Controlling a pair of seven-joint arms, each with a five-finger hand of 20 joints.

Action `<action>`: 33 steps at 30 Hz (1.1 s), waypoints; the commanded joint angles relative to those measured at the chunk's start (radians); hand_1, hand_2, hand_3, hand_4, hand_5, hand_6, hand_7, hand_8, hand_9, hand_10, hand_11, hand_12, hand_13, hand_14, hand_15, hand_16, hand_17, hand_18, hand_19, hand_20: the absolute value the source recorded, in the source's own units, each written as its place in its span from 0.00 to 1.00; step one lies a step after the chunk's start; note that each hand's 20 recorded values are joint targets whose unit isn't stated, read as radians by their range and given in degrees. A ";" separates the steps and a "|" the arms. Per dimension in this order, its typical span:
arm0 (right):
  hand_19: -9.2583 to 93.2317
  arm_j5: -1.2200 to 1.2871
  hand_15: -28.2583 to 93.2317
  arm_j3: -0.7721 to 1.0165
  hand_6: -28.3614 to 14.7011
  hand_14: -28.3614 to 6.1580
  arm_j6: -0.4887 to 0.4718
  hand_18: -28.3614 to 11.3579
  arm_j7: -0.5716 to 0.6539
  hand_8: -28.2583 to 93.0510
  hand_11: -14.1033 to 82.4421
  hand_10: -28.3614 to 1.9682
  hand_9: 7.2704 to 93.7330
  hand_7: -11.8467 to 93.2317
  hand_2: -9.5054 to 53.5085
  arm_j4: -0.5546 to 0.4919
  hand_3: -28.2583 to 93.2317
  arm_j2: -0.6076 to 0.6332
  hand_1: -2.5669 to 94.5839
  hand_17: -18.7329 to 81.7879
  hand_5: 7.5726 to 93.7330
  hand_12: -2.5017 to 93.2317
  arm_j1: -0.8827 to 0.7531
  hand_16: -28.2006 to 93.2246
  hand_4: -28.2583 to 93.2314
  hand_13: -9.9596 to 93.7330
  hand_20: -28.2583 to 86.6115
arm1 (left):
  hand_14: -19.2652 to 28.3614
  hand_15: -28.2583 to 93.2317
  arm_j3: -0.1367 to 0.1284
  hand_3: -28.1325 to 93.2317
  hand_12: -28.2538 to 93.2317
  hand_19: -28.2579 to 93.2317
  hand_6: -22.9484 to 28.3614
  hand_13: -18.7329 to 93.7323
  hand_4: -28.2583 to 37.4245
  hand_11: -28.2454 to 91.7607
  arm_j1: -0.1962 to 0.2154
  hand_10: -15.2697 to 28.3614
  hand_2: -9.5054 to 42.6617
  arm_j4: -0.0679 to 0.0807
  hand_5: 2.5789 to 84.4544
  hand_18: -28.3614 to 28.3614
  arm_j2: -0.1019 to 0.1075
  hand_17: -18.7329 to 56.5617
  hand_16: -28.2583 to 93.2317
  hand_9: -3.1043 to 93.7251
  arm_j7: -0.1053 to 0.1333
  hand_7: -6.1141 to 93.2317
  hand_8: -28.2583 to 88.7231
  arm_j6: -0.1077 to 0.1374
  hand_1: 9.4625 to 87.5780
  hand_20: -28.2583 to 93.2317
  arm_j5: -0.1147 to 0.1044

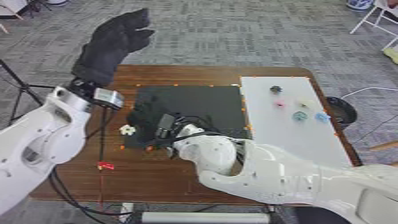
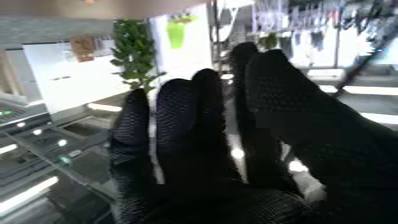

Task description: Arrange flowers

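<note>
In the head view, my left hand (image 1: 114, 47) is raised beyond the table's far left corner, fingers bent and holding nothing. My right hand (image 1: 146, 118) is over the left part of the black mat (image 1: 200, 95), its dark glove hard to tell from the mat. A white flower (image 1: 127, 130) lies at the mat's left edge, close to that hand; contact cannot be told. On the white board (image 1: 275, 127) are small flowers: dark (image 1: 276, 89), pink (image 1: 280, 104), teal (image 1: 299, 116) and blue (image 1: 322, 117). The right wrist view has my right hand (image 2: 200, 145) with extended fingers and nothing held.
The brown table (image 1: 191, 187) has a red tag (image 1: 106, 165) and thin cords at its near left. A black round object (image 1: 342, 111) stands beyond the right edge. My right forearm crosses the near right part of the table and the board's near end.
</note>
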 commanded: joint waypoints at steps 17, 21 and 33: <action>0.81 -0.016 0.94 -0.035 0.74 0.35 -0.111 0.21 -0.020 0.11 0.78 0.38 0.31 0.33 0.31 0.048 1.00 0.131 0.28 0.31 0.52 0.61 0.011 0.54 0.16 0.41 0.73 | 0.68 0.46 0.016 0.79 0.40 0.54 0.50 0.33 0.04 0.39 0.046 0.59 0.14 0.004 0.33 0.85 0.000 0.12 0.29 0.26 -0.015 0.24 0.17 0.022 0.20 0.35 0.000; 0.81 -0.015 0.94 -0.033 0.74 0.35 -0.116 0.21 -0.012 0.11 0.79 0.37 0.31 0.33 0.32 0.067 1.00 0.113 0.28 0.32 0.52 0.61 0.014 0.54 0.17 0.41 0.73 | 0.68 0.46 0.022 0.80 0.40 0.54 0.50 0.33 0.04 0.39 0.038 0.59 0.13 0.005 0.33 0.85 -0.001 0.12 0.29 0.26 -0.012 0.25 0.17 0.021 0.20 0.35 0.001; 0.82 -0.015 0.94 -0.036 0.73 0.35 -0.097 0.21 -0.010 0.11 0.79 0.37 0.31 0.33 0.31 0.080 1.00 0.085 0.28 0.32 0.54 0.60 0.017 0.54 0.16 0.41 0.74 | 0.68 0.46 0.028 0.80 0.40 0.54 0.50 0.33 0.04 0.39 0.030 0.59 0.13 0.006 0.32 0.85 -0.003 0.12 0.29 0.26 -0.011 0.25 0.17 0.021 0.20 0.35 0.000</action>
